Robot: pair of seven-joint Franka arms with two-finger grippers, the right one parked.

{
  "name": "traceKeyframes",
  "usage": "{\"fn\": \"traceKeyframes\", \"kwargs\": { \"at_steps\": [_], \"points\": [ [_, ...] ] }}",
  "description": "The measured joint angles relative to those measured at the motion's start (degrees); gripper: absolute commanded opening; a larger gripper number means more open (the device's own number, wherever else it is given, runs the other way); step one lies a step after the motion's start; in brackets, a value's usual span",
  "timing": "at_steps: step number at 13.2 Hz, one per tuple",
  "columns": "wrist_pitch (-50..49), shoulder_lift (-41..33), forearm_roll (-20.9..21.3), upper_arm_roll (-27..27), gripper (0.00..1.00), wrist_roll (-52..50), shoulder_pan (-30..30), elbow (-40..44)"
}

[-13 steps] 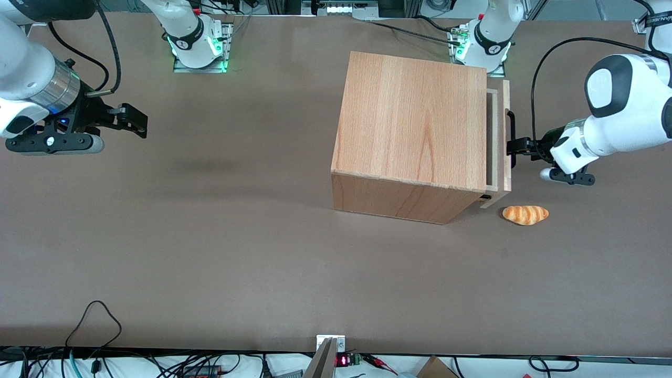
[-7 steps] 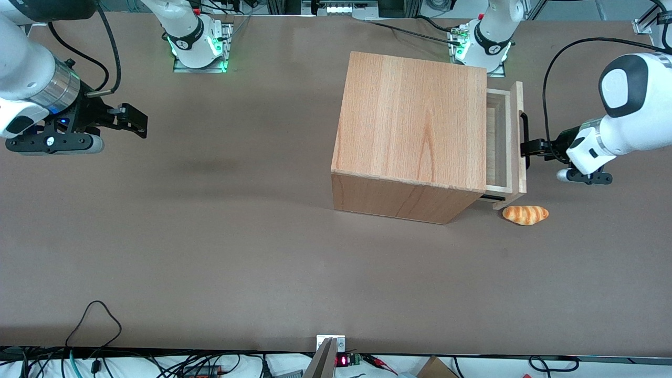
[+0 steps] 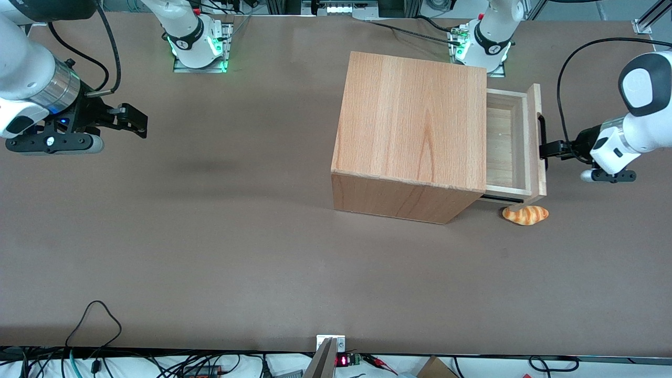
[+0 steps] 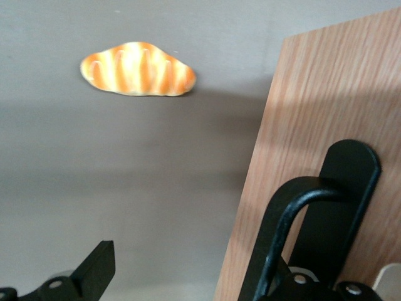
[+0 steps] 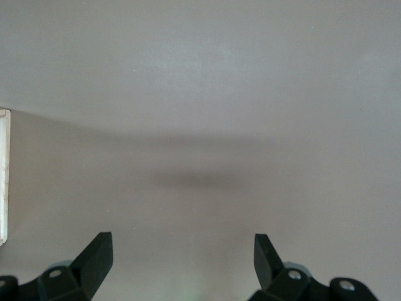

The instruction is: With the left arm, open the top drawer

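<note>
Broad brown table (image 3: 210, 252), tangled black cables (image 3: 94, 362) along its near edge.

Lighting was pretty even and soft from overhead. The brown surface (image 3: 210, 252) looked matte with no glare, just a faint smudgy shadow toward the parked arm's end. The cabinet (image 3: 415, 118) threw a soft shadow along its base. Green lights glowed at the arm bases (image 3: 199, 52). The wrist shot was soft, the handle (image 4: 301, 232) blurry up close, the bread (image 4: 138, 69) a bit fuzzy.
</note>
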Motion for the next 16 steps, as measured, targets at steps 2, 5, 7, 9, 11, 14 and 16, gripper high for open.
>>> {"fn": "traceKeyframes", "kwargs": {
  "at_steps": [2, 5, 7, 9, 11, 14, 16],
  "points": [
    [0.04, 0.0, 0.83, 0.01, 1.0, 0.0, 1.41, 0.16],
    [0.05, 0.0, 0.87, 0.02, 1.0, 0.01, 2.86, 0.16],
    [0.07, 0.0, 1.08, 0.02, 1.0, 0.01, 3.34, 0.21],
    [0.01, 0.0, 1.53, 0.02, 1.0, 0.01, 3.82, 0.51],
    [-1.51, -0.03, 1.84, 0.05, 1.0, 0.01, 4.43, 1.78],
    [-5.64, -0.14, 1.91, 0.07, 1.0, 0.49, 5.16, 5.99],
    [-8.42, -0.21, 2.06, -0.02, 1.0, 0.75, 5.28, 9.84]
  ]
}}
